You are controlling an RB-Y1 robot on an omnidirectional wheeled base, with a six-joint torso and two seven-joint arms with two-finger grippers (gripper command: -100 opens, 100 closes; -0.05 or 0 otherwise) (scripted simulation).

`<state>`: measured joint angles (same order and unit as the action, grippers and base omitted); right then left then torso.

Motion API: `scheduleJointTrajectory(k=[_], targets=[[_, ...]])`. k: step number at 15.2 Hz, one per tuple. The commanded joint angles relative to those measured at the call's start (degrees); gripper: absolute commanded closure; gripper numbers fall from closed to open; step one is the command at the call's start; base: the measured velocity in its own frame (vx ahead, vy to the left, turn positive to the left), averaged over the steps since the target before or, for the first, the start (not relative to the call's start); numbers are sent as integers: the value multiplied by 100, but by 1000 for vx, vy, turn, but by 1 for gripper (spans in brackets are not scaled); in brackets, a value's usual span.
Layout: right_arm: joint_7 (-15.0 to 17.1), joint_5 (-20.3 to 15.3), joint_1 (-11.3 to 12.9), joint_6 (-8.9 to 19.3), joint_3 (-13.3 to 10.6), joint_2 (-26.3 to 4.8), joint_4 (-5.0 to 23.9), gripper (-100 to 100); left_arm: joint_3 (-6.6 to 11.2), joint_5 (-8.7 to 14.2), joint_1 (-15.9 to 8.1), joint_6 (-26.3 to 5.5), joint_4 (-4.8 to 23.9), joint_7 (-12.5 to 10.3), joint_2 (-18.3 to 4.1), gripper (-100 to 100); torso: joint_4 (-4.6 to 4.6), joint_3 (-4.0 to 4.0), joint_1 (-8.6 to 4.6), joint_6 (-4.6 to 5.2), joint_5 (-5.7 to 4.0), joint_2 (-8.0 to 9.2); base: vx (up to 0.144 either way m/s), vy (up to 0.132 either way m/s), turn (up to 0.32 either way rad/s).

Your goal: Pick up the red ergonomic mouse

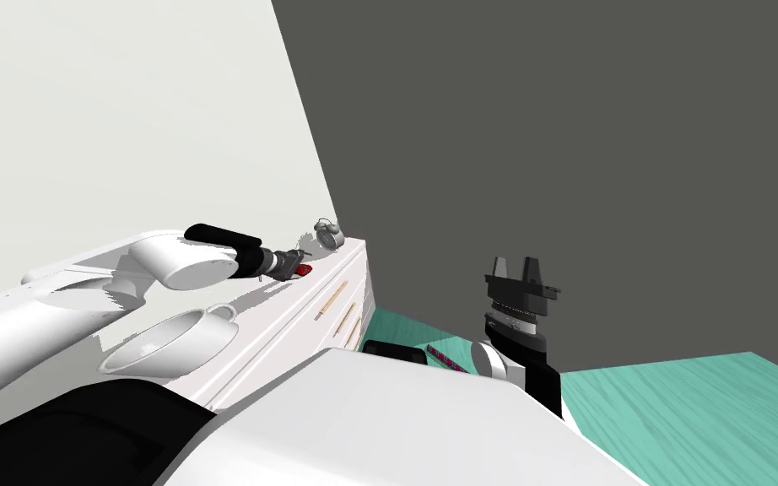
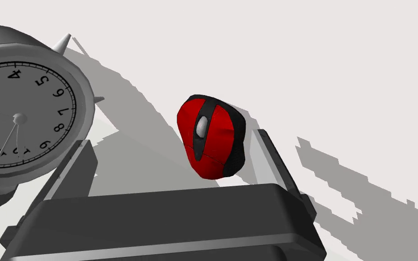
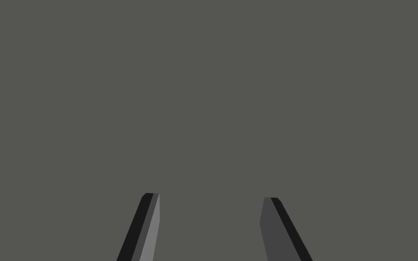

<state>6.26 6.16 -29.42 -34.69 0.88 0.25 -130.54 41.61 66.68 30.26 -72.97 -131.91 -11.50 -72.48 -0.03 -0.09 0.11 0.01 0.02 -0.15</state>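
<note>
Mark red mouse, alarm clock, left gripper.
red mouse [image 2: 219, 140], left wrist view, red top shell.
alarm clock [image 2: 31, 113], left wrist view, dial face.
left gripper [image 2: 172, 137], left wrist view, midway between fingers.

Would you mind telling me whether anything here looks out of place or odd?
A flat black slab and a thin pink stick lie on the green floor beside the white dresser, as if dropped. The red mouse, sitting inside the open left gripper, looks undamaged.

A white wall [image 1: 126, 101] fills the far left; a dark grey wall [image 1: 548, 126] takes the right; a white drawer unit [image 1: 294, 329] with tan handles [image 1: 330, 300] stands along the white wall; teal planked floor [image 1: 699, 413] lies near right.
</note>
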Motion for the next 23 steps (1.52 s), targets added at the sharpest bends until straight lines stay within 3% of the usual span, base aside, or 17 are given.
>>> scheduleJointTrajectory(k=[1,2,3,4,7,15,16,17,20,21,22,23], targets=[[0,0,0,0,0,0,0,0,92,166,38,-286,22,6,-99,-100,0,0,0,0,0,0,37,32,-59],[0,0,0,0,0,0,0,0,92,166,38,-293,22,6,-99,-100,0,-1,1,-1,1,-1,27,25,-18],[0,0,0,0,0,0,0,0,161,337,68,-496,48,-10,-226,-100,0,0,0,-2,1,0,33,28,-40],[0,0,0,0,0,0,0,0,161,337,68,-535,48,-10,-226,-100,0,-1,1,-1,1,-1,33,29,-46],[0,0,0,0,0,0,0,0,272,634,127,-903,98,-38,-441,-100,-1,-2,3,-1,1,-3,38,34,-57],[0,0,0,0,0,0,0,0,406,1057,229,-1553,177,-79,-730,-100,0,0,1,-1,1,0,33,31,-40],[0,0,0,0,0,0,0,0,380,986,213,-1445,150,-85,-688,-100,0,-1,1,-1,1,-2,23,19,-19],[0,0,0,0,0,0,0,0,216,815,232,-1341,251,4,-596,-100,0,0,-2,-2,1,1,6,-2,-61],[0,0,0,0,0,1,0,0,47,626,252,-1204,348,98,-493,-100,2,7,-17,-1,-1,12,-6,-20,-64],[0,0,0,0,-1,1,0,0,109,709,238,-1270,299,30,-549,-100,3,8,-19,-2,-2,14,-3,-13,-18],[0,0,0,0,0,1,0,0,93,689,244,-1247,309,50,-535,100,3,8,-18,-2,-3,15,0,0,0],[0,0,0,0,0,0,0,0,94,690,243,-1245,308,52,-536,100,4,9,-16,-2,-3,15,-3,-1,21]])
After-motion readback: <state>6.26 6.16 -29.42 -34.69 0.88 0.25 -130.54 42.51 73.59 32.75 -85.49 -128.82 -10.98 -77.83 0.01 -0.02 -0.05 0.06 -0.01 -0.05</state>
